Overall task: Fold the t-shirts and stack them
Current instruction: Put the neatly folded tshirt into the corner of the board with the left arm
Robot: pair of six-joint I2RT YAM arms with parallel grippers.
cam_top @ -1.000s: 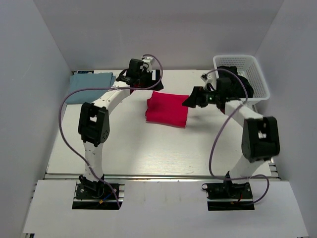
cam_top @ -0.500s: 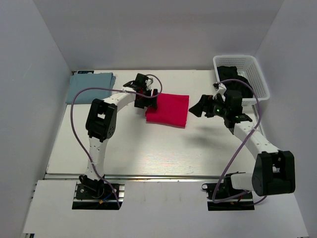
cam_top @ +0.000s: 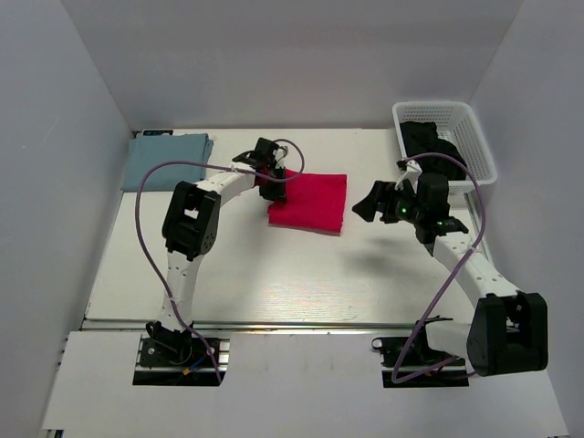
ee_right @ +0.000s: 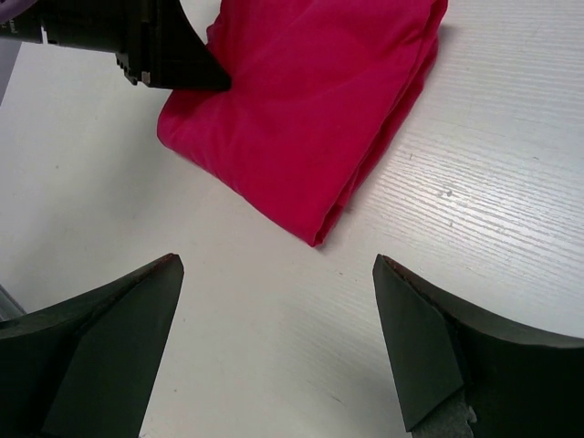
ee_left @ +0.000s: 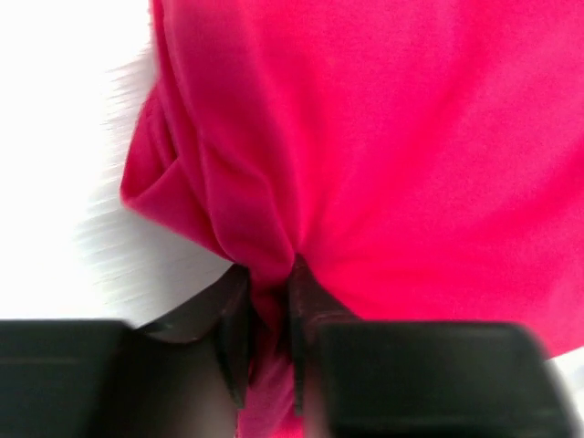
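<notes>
The folded crimson red t-shirt [cam_top: 310, 203] lies mid-table. My left gripper [cam_top: 272, 188] is at its left edge, shut on a pinch of the red cloth [ee_left: 270, 301]; in the left wrist view the fabric bunches between the two dark fingers. The red t-shirt [ee_right: 301, 100] also shows in the right wrist view, with the left gripper's dark tip [ee_right: 173, 55] at its corner. My right gripper [cam_top: 365, 203] hovers just right of the shirt, open, nothing between its fingers [ee_right: 119, 338]. A folded pale blue-grey t-shirt [cam_top: 164, 158] lies at the back left.
A white lattice basket [cam_top: 474, 137] with dark cloth [cam_top: 424, 139] inside stands at the back right. White walls close in the table on three sides. Bare white tabletop [cam_top: 301, 274] lies in front of the red shirt.
My left gripper came down from the back to the red shirt's left edge and closed on the cloth. My right arm swung forward and to the right, its gripper still open.
</notes>
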